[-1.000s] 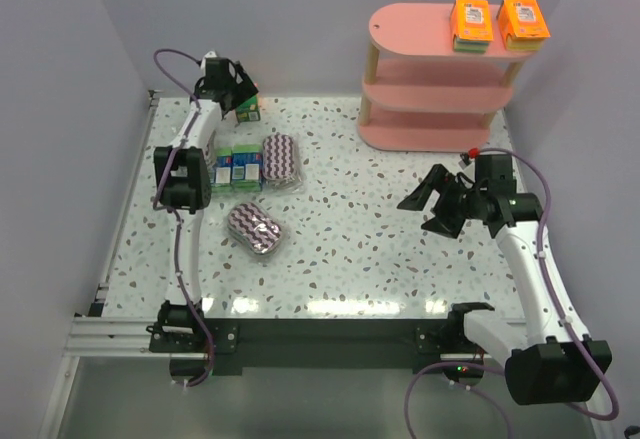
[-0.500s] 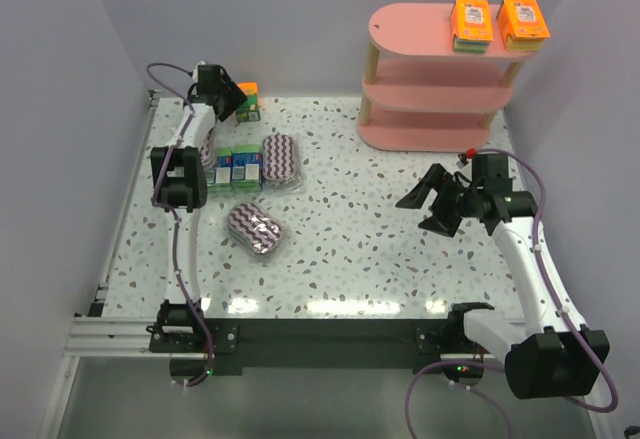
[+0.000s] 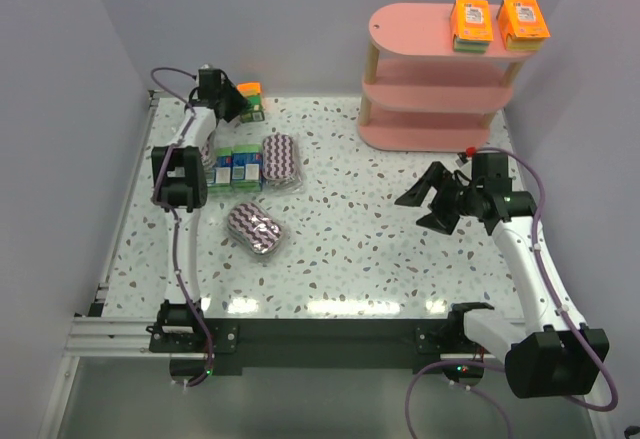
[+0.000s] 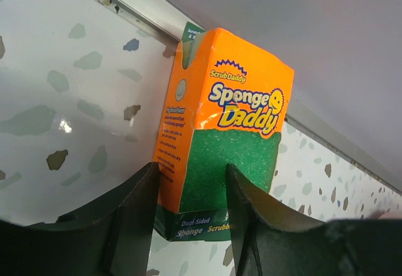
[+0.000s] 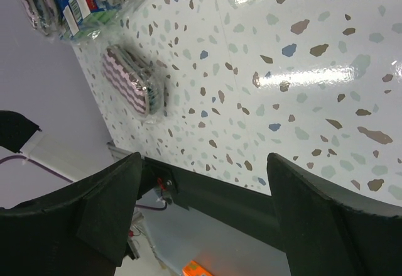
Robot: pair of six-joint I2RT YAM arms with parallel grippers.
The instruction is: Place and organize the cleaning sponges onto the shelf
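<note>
An orange and green sponge pack (image 4: 232, 106) stands upright against the back rail in the far left corner (image 3: 250, 89). My left gripper (image 4: 191, 182) has its fingers pressed on either side of the pack's lower part (image 3: 238, 102). Two more orange packs (image 3: 472, 22) (image 3: 524, 21) lie on the top board of the pink shelf (image 3: 410, 24). Blue-green boxes (image 3: 238, 166) and a purple zigzag oval (image 3: 281, 157) sit together at left; another oval (image 3: 256, 227) lies nearer. My right gripper (image 3: 420, 211) hovers open over the table's right middle, holding nothing (image 5: 204, 169).
The shelf's middle and bottom boards (image 3: 430, 137) hold nothing. The left arm's links (image 3: 180, 174) stretch along the left edge beside the box cluster. The metal rail (image 4: 125, 5) and the back wall stand right behind the held pack.
My left gripper's jaws have narrowed from wide open onto the orange pack in the corner. The right gripper has shifted slightly and stays open.
</note>
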